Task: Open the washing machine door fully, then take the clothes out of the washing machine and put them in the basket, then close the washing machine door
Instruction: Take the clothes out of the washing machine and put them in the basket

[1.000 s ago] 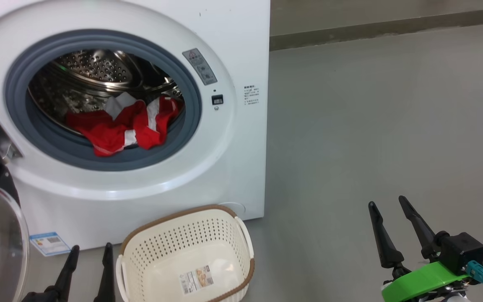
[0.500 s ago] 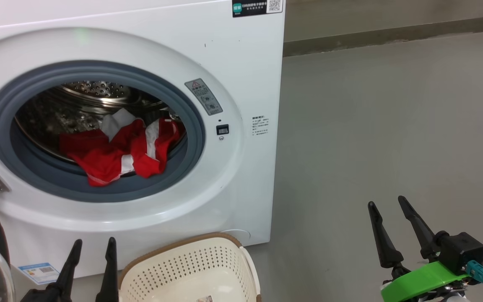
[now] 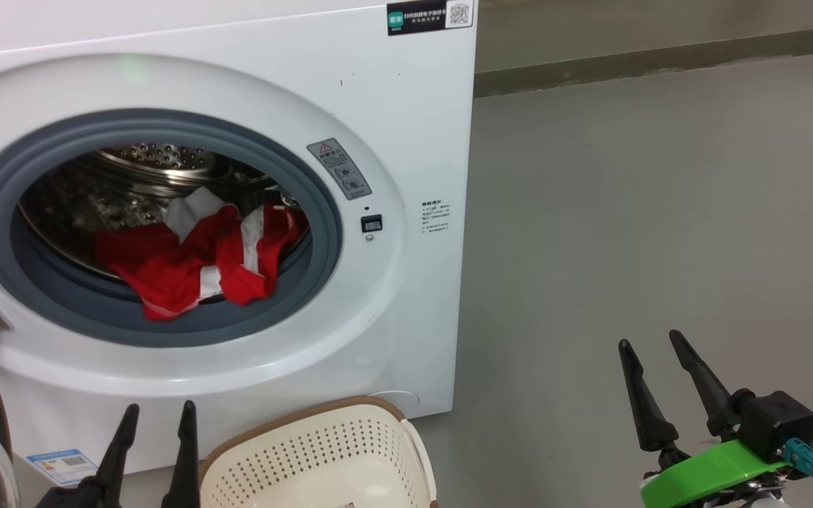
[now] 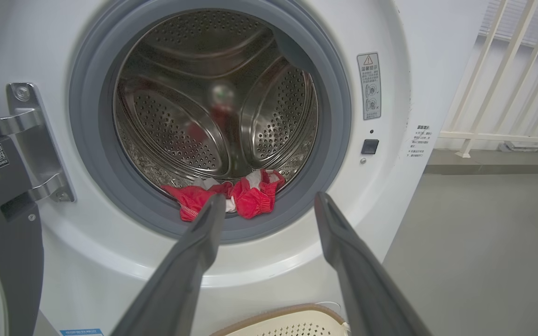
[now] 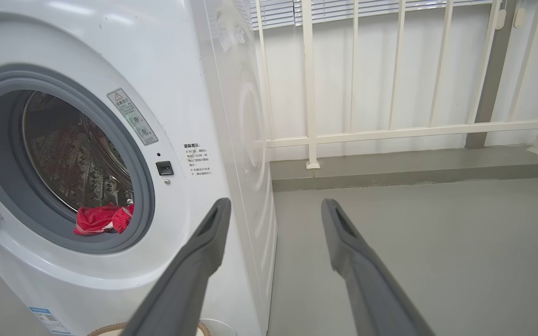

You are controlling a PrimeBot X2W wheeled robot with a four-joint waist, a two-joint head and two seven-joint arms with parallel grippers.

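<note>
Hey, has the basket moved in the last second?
No. The basket keeps its place against the washing machine front; the camera shifted, not it.

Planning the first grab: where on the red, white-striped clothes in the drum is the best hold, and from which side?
Likely the bunched front edge of the red, white-striped clothes, spilling onto the grey rubber ring; come straight in from the front with the open left gripper facing it.

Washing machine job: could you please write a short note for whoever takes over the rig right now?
Hands: left hand open, empty, low in front of the washing machine; right hand open, empty, over the floor.
The washing machine door is swung open at left; clothes at the drum front; basket on the floor below.
Done: door open. Left: clothes into basket, close door.
</note>
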